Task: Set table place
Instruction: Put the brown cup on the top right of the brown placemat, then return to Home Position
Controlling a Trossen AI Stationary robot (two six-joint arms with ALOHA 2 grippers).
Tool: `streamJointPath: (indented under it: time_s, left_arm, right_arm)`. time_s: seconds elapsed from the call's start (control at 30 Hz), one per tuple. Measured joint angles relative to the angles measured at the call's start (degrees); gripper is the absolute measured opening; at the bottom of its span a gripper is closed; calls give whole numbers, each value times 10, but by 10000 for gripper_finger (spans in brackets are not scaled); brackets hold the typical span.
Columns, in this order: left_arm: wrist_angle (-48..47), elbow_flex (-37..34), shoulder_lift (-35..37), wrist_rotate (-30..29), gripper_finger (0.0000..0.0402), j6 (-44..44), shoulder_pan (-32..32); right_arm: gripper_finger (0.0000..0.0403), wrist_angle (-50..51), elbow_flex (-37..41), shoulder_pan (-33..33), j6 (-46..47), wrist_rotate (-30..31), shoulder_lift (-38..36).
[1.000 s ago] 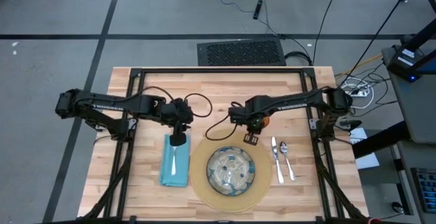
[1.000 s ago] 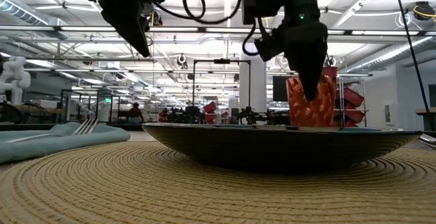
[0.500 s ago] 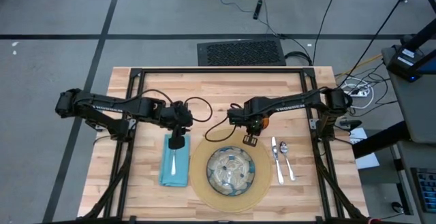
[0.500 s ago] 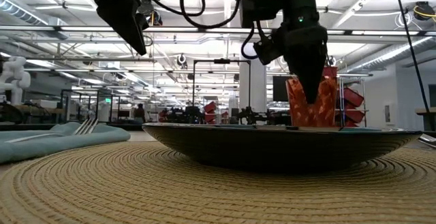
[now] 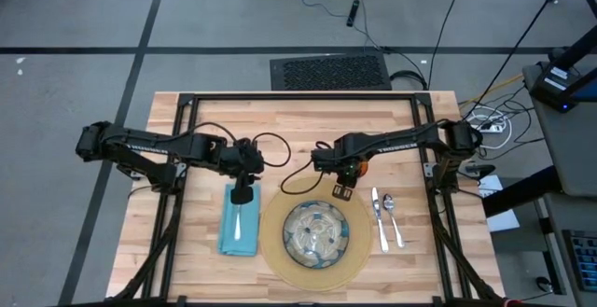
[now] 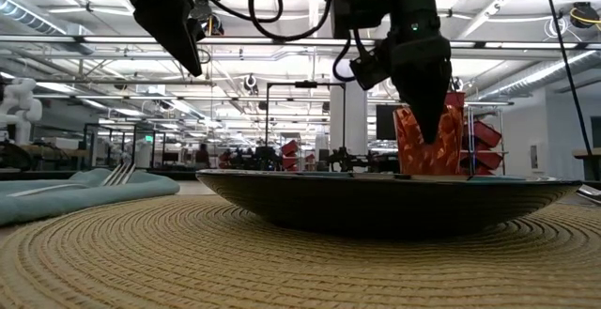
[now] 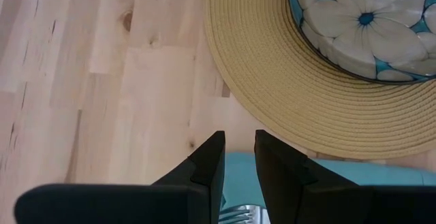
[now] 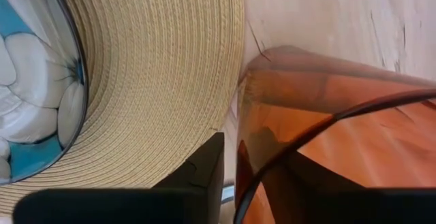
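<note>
Right hand (image 5: 343, 191): parted, astride the rim of the small orange cup (image 8: 327, 115), with one of the fingers (image 8: 204, 163) outside the wall and the other inside, seen through the orange glass. Between outer finger and wall, a thin sliver of gap; no clamp on the cup to be seen. Cup upright on the bench (image 5: 308, 120), just beside the far right edge of the round tan mat (image 5: 275, 242).

On the mat's middle, the flower-patterned glass bowl (image 5: 317, 232). To the right of the mat, near the cup, the knife (image 5: 379, 216) and the spoon (image 5: 394, 216), side by side on bare wood.

Left hand (image 7: 238, 139): narrow, only a slim gap between the two dark fingers, nothing held. Hanging clear above the far end of the teal napkin (image 5: 239, 221), raised off the cloth as seen from the low camera. On the napkin, the fork (image 7: 235, 215), tines just below the fingertips in the wrist camera. Napkin lengthwise on the bench, just left of the mat.
</note>
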State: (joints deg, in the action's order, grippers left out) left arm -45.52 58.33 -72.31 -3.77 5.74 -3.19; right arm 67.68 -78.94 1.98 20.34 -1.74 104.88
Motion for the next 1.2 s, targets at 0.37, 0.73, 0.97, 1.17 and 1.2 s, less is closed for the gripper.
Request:
streamJointPath:
  time_s: [0.37,0.73,0.97,1.17,1.2]
  left_arm:
    - [0,0,0,0,66,0,0]
    - [14,0,60,-97,66,-14,0]
    - [95,-2,230,-119,66,-76,0]
    - [145,-67,383,-118,66,-106,-1]
    - [146,-87,407,-118,66,-106,-1]
  right_arm:
    - [81,66,-91,-15,-17,61,-2]
    - [79,155,-210,-40,-44,271,-45]
    - [80,114,-188,-52,-48,334,-192]
    - [80,6,-81,-94,-72,350,-336]
    - [80,-12,-55,-99,-75,350,-359]
